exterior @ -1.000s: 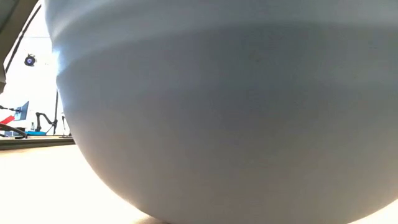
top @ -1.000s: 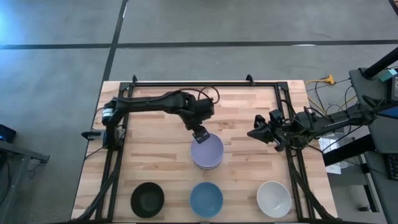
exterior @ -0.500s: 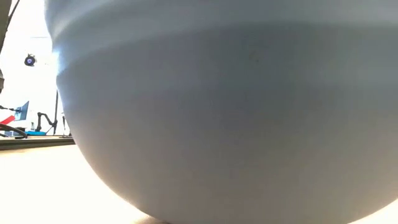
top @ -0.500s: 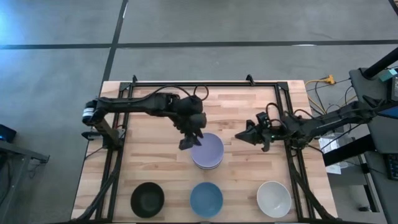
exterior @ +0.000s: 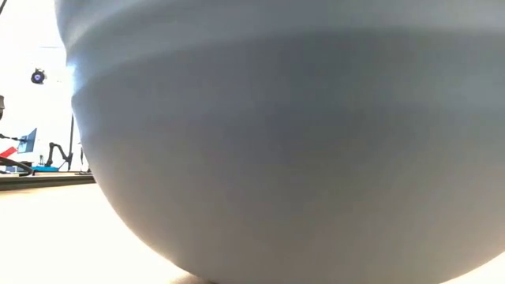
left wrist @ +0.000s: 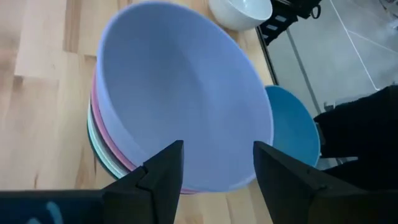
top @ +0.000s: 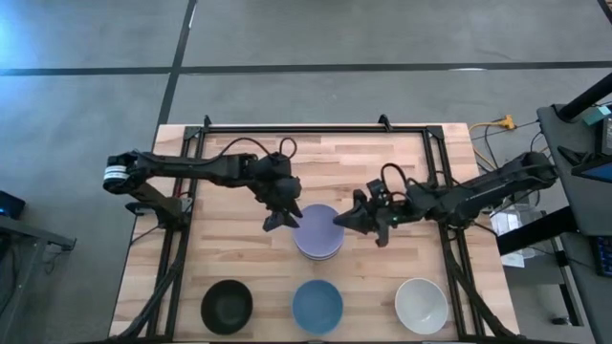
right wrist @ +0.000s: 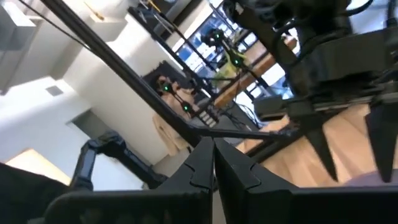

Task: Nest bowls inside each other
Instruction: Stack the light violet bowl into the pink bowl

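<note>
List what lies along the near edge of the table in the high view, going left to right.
Black bowl → blue bowl → white bowl. Behind this row, the nested stack topped by the lavender bowl sits mid-table, with the left gripper and the right gripper on either side of it.

Left gripper jaws apart; right gripper jaws closed.
</note>
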